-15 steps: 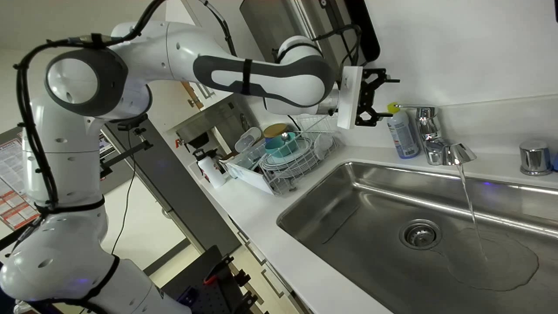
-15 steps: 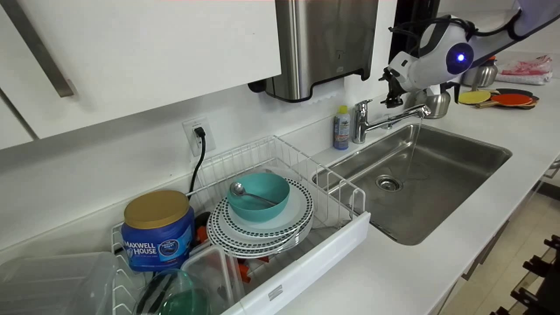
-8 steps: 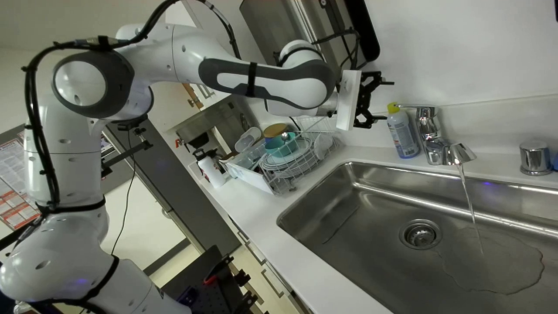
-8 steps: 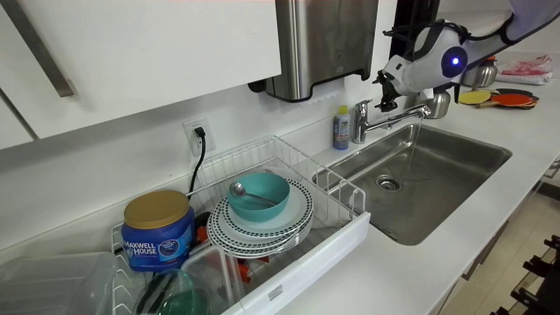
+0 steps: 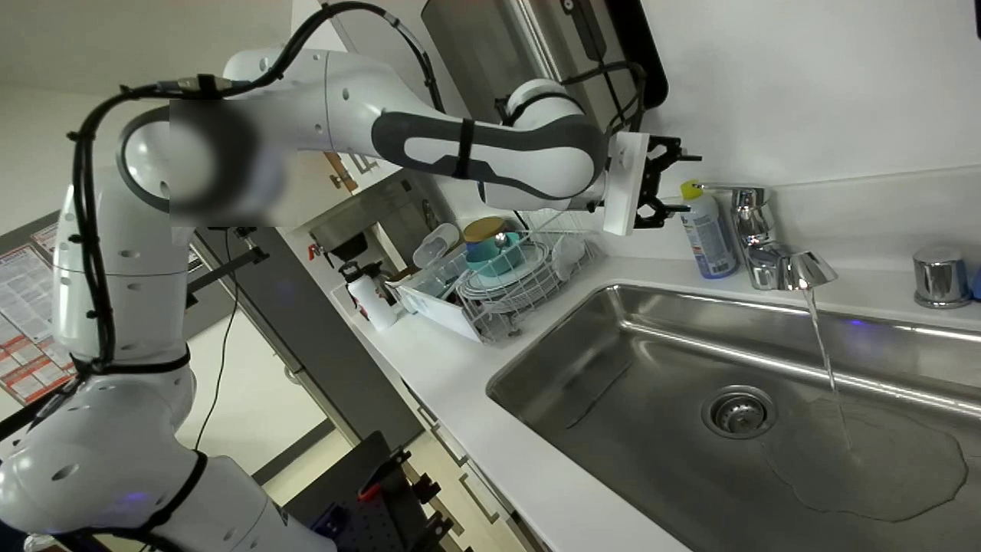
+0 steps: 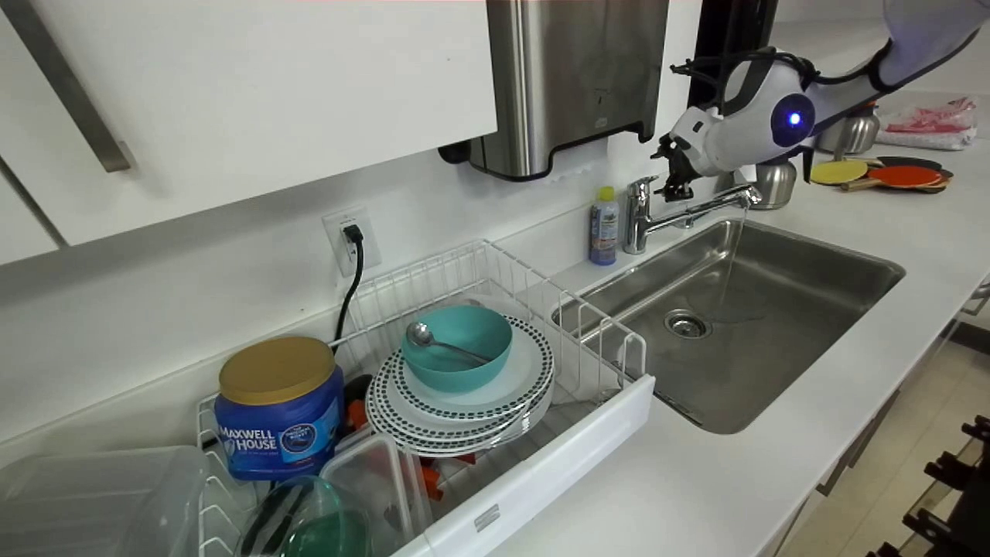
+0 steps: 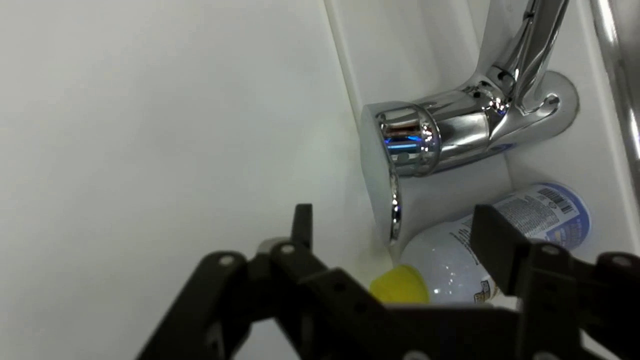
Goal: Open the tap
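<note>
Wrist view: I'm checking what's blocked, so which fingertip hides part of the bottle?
The fingertip at picture right: it covers some of the bottle; the one at picture left shows against the wall.

Free room above tap (image 5: pixel 762 262), bottle (image 5: pixel 710 239) just beside it, distance from spread jaws hard to judge

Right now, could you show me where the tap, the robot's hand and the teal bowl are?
Tap (image 7: pixel 462 131), in the wrist view: on its chrome body.
Hand (image 5: pixel 689 182), in an exterior view: midway between its fingertips.
Teal bowl (image 6: pixel 458 376), in an exterior view: on its outer wall.
</note>
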Controlling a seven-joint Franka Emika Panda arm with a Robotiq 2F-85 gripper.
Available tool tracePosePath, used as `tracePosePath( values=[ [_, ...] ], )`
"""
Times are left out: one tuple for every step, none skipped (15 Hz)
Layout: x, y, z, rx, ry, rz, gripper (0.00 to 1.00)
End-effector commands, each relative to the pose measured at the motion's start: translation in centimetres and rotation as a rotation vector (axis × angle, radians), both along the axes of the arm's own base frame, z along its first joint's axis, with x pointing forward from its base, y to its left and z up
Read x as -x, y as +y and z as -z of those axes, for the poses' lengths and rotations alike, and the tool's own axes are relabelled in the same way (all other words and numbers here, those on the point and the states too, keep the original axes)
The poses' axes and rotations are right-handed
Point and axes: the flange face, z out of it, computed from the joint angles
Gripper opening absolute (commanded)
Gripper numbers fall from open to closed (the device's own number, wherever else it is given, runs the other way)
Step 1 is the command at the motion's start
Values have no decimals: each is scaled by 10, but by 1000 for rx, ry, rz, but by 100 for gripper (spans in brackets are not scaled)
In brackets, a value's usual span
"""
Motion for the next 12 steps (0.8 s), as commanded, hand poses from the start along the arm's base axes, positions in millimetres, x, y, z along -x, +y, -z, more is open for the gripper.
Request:
tracePosePath(
  values=[
    [-6, -7, 1, -12, 19, -23, 49],
    [-6, -8, 2, -12, 20, -23, 42],
    [-7, -9, 3, -13, 21, -23, 34],
    [-7, -9, 4, -14, 22, -24, 27],
    [-8, -9, 4, -15, 23, -25, 19],
    [-9, -9, 5, -15, 23, -26, 12],
    [-9, -9, 5, -15, 23, -27, 5],
    [-10, -10, 4, -15, 23, -27, 1],
    [-11, -11, 3, -14, 20, -26, 0],
    [-12, -12, 1, -12, 17, -26, 0],
    [-14, -13, 0, -14, 14, -25, 2],
    [-14, -14, -2, -20, 17, -27, 2]
  ],
)
